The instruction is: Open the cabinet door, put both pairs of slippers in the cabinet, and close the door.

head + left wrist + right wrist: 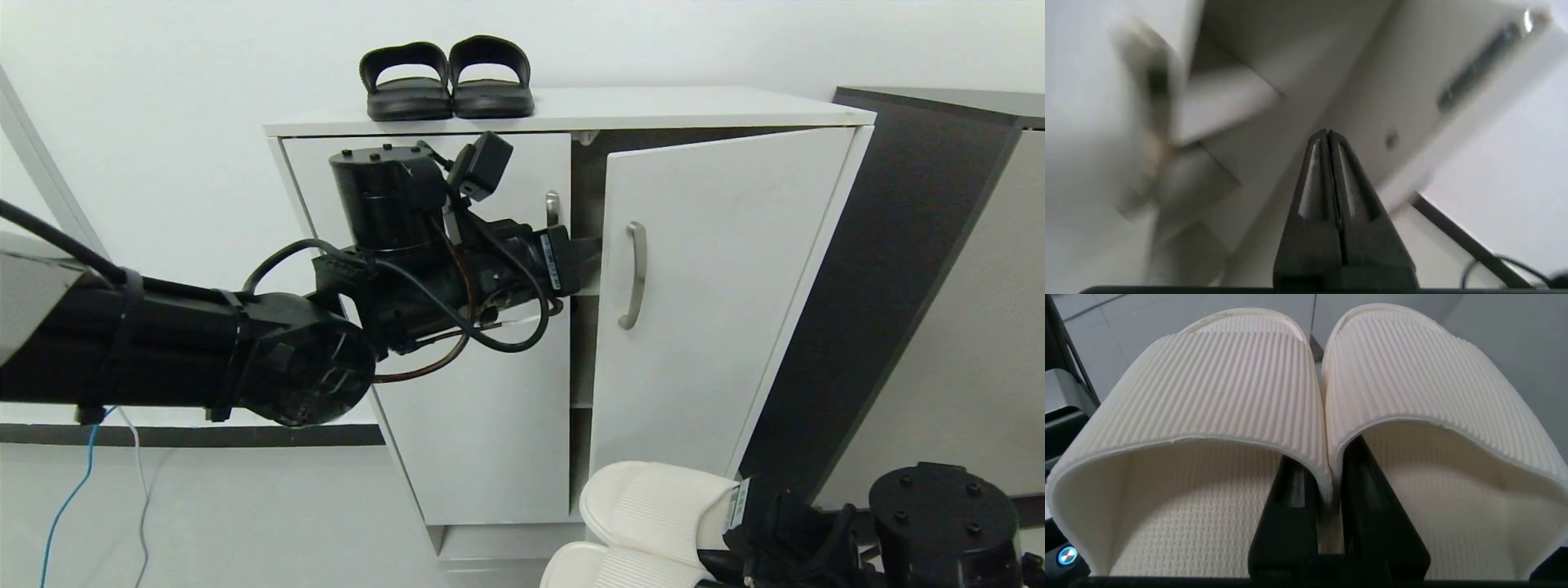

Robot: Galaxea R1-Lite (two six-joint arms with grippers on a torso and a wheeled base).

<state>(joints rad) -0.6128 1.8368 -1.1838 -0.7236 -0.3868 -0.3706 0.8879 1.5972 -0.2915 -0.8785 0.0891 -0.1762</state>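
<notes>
presently left gripper [1328,140] closed, empty, at the cabinet door [718,286] edge; right gripper [1325,498] pinches white slippers [1233,384].

No wording can be read anywhere. A narrow white label [552,261] with dark print too fine to make out stands on the body of the left gripper [589,260], centre frame in the head view, before the cabinet [482,425]. A second white label [740,504], also illegible, sits at lower right beside the white slippers [653,502]. A small blue glowing mark [1065,556] shows at lower left in the right wrist view.
</notes>
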